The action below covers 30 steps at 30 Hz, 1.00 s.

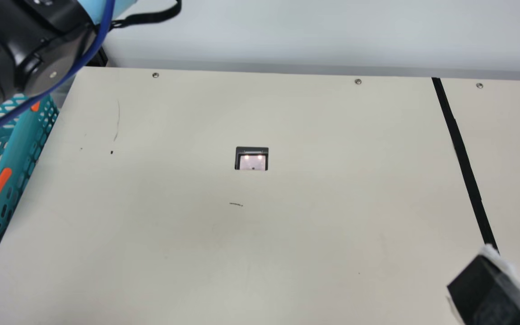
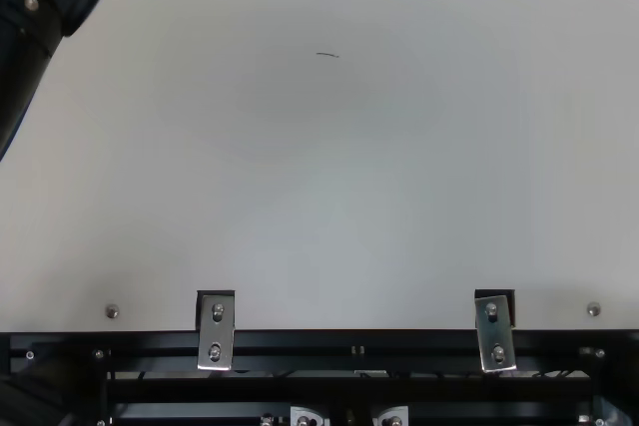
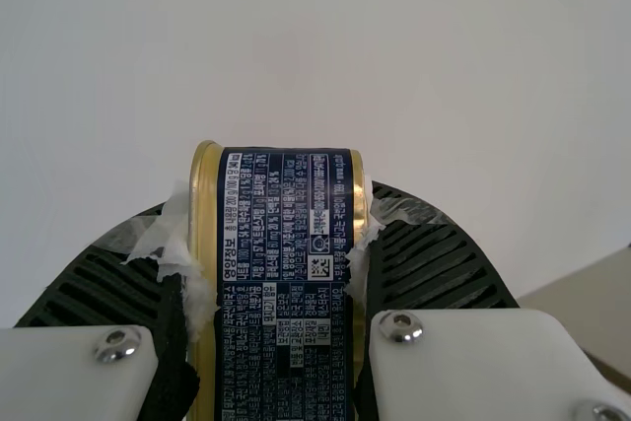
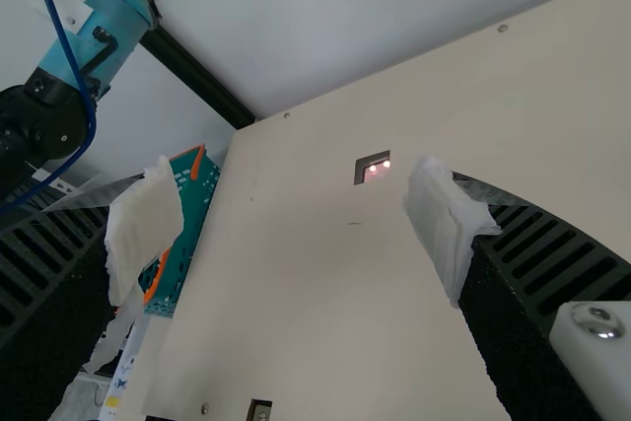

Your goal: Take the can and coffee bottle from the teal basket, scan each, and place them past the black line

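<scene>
Left gripper (image 3: 276, 229) clasps can (image 3: 286, 283); right gripper (image 1: 490, 289), lower right, wide open; worktop (image 1: 332, 203) between left-edge basket (image 1: 20, 135) and black line (image 1: 464, 162).

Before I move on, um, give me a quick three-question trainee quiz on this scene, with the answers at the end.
1. True or false: the right gripper holds a bottle.
2. The can in the left gripper is mainly: A) red, B) dark blue, C) green.
3. Fill in: on the table, the scanner window lies between the teal basket and the black ____.

Key: 1 false; 2 B; 3 line.
</scene>
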### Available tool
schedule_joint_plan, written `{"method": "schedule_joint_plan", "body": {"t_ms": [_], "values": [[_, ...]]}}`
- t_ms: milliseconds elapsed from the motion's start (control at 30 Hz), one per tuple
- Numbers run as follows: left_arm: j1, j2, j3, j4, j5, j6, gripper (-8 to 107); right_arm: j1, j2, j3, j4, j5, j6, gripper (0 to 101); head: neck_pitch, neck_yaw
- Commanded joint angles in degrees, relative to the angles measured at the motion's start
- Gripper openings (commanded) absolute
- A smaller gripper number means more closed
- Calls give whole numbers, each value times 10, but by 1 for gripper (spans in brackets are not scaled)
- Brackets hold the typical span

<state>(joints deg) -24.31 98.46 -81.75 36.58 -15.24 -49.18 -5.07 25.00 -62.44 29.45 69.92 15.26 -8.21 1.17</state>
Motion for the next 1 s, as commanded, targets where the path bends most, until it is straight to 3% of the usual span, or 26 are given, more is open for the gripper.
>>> {"method": "schedule_joint_plan", "body": {"t_ms": [0, 100, 233, 433, 633, 967], "values": [[0, 0, 0, 0, 0, 0, 10, 0, 0, 0, 0, 0, 0, 101, -2, -6], [5, 0, 3, 68, 23, -57, 10, 0, 0, 0, 0, 0, 0, 101, -2, -6], [5, 0, 3, 110, 20, -83, 10, 0, 0, 0, 0, 0, 0, 101, -2, -6], [5, 0, 3, 112, 20, -83, 10, 0, 0, 0, 0, 0, 0, 101, -2, -6], [9, 4, 5, 93, 23, -19, 10, 0, 0, 0, 0, 0, 0, 101, -2, -6], [18, -5, 23, 153, 73, 28, 10, 0, 0, 0, 0, 0, 0, 101, -2, -6]]}}
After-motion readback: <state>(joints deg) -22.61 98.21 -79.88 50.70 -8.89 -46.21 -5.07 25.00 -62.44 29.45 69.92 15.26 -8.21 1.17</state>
